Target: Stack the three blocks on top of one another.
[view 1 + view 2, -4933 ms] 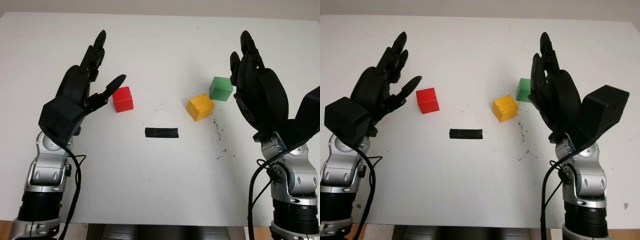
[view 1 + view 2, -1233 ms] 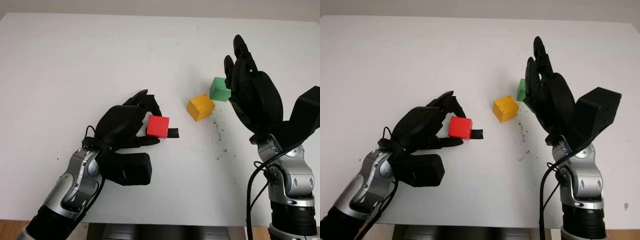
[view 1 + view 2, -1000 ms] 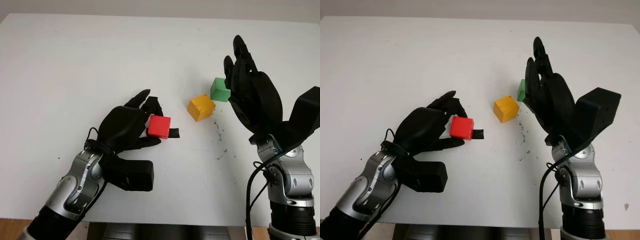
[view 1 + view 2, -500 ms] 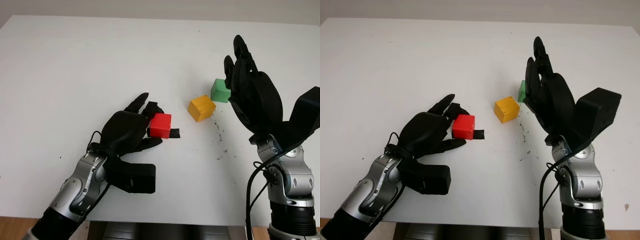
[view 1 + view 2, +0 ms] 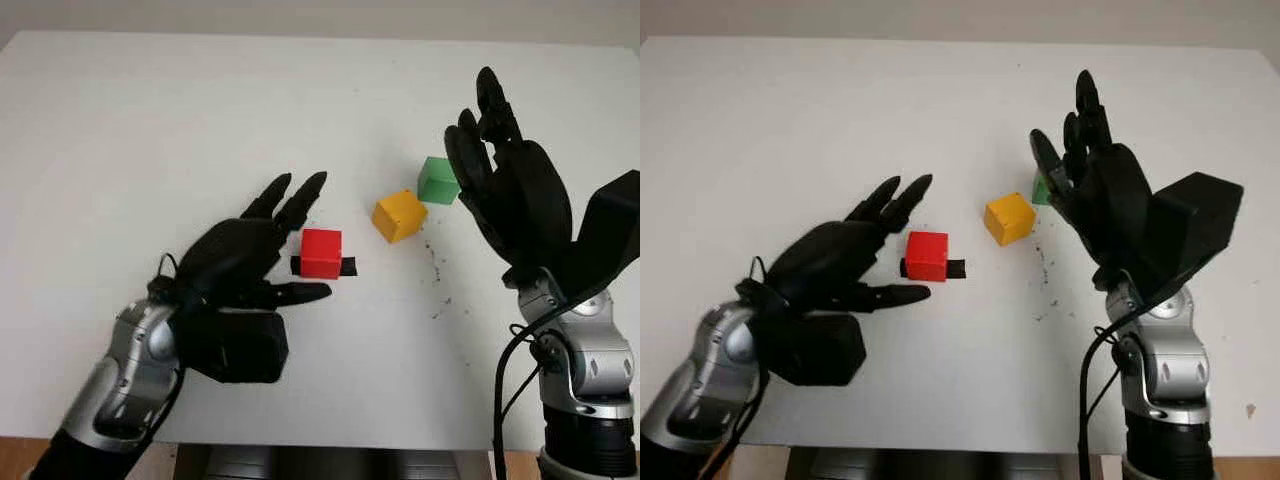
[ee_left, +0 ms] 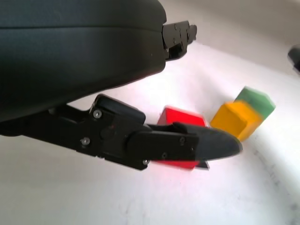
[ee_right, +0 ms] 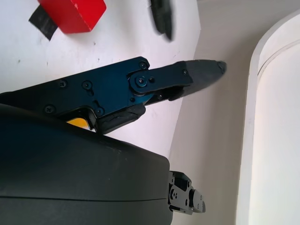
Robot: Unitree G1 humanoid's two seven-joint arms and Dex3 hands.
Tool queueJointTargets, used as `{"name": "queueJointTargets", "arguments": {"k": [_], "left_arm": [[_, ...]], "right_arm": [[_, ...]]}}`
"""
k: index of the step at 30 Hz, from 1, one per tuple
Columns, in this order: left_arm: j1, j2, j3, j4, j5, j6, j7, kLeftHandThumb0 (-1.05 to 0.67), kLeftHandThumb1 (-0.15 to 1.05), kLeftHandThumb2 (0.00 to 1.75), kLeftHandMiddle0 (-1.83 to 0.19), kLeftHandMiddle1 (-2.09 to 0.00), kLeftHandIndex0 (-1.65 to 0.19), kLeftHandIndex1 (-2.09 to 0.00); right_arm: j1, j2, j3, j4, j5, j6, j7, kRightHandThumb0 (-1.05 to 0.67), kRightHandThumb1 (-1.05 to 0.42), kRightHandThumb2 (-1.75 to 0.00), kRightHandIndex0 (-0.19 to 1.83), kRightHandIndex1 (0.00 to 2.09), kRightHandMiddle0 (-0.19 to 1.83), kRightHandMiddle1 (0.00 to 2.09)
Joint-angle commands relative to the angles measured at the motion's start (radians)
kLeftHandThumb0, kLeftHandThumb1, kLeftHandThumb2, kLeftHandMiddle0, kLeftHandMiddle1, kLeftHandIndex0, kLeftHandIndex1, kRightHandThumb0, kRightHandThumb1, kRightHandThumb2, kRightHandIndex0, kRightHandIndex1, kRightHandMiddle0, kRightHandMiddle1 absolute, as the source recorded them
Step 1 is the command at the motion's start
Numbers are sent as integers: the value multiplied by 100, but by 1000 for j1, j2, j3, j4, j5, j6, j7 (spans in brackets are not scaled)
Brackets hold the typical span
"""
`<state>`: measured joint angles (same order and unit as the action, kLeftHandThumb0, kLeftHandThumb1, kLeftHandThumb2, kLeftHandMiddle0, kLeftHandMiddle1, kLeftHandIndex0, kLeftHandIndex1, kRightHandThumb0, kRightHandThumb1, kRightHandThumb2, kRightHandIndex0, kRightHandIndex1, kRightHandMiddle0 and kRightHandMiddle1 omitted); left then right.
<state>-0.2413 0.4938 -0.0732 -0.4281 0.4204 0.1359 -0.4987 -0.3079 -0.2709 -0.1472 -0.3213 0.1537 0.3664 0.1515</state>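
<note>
My left hand (image 5: pixel 250 262), fingers apart, sits beside the red block (image 5: pixel 321 252) mid-frame on the black tape (image 5: pixel 346 267); next I grab the yellow block (image 5: pixel 399 215).

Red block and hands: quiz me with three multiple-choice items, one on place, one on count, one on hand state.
1. Where does the red block sit?
A. on the black tape strip
B. on the yellow block
C. in the right hand

2. How many blocks are stacked?
A. two
B. three
C. none

3. The left hand is:
A. gripping red
B. open beside red
C. gripping the green block

Answers: 1 A, tape shows under it; 2 C, all sit on the table; 3 B, its fingers do not touch it.
</note>
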Motion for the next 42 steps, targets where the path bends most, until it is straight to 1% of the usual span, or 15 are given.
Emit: {"name": "queueJointTargets", "arguments": {"k": [1,3,4,7,9,11,16,18,22,25,27,30,33,39,42], "left_arm": [[-19,22,82,-39,-123,25,-53,-88,105,36,19,0,19,0],[-49,28,169,-44,-288,82,-105,-90,105,32,19,0,19,0],[-61,27,203,-31,-345,80,-109,-91,105,34,19,0,19,0],[-97,29,260,33,-418,47,-73,-89,105,48,19,0,19,-1],[-138,37,274,96,-391,36,-10,-86,105,52,19,0,18,-3],[-184,50,266,172,-351,17,44,-82,105,55,19,0,15,-5],[-299,80,208,394,-241,-49,145,-79,105,56,19,-1,15,-5],[-350,87,186,506,-221,-101,163,-80,105,55,19,-1,16,-5],[-431,89,155,645,-210,-153,178,-78,105,55,19,0,19,-4],[-479,97,137,733,-203,-194,180,-81,105,57,19,0,19,-3],[-503,106,124,771,-199,-217,169,-81,105,58,19,0,19,-1],[-532,124,108,813,-193,-240,154,-78,105,60,19,0,19,0],[-550,126,111,843,-207,-249,144,-79,105,61,17,-2,19,0],[-580,91,142,903,-285,-187,153,-83,105,64,19,0,19,-2],[-574,67,151,918,-301,-177,195,-84,105,66,19,0,18,-3]], "right_arm": [[5,-36,-7,-37,-21,-32,13,-59,-97,-5,-19,0,-15,3],[-2,-80,-4,-41,-55,-52,37,-56,-94,-4,-17,2,-9,6],[-7,-103,-1,-41,-77,-57,46,-56,-93,-3,-16,2,-7,8],[-27,-187,21,-20,-174,-106,74,-58,-89,-3,-11,5,-1,11],[-55,-271,47,3,-259,-133,112,-61,-88,-4,-9,6,2,13],[-83,-331,65,21,-312,-131,155,-63,-86,-3,-9,6,7,16],[-159,-417,97,106,-353,-186,257,-56,-78,-3,-8,6,20,20],[-193,-447,125,143,-380,-211,299,-54,-76,-3,-8,6,21,19],[-241,-507,185,223,-465,-322,342,-56,-73,-4,-3,8,25,19],[-269,-548,228,272,-542,-409,357,-62,-74,-5,-1,9,29,18],[-281,-566,248,293,-588,-454,363,-66,-75,-6,2,10,33,19],[-294,-586,273,311,-634,-508,384,-65,-75,-6,5,10,40,17],[-309,-598,293,331,-673,-545,406,-68,-77,-6,4,8,41,14],[-329,-588,321,359,-741,-579,410,-65,-78,-6,5,7,44,11],[-334,-569,328,376,-751,-578,400,-61,-78,-5,5,7,46,10]]}}
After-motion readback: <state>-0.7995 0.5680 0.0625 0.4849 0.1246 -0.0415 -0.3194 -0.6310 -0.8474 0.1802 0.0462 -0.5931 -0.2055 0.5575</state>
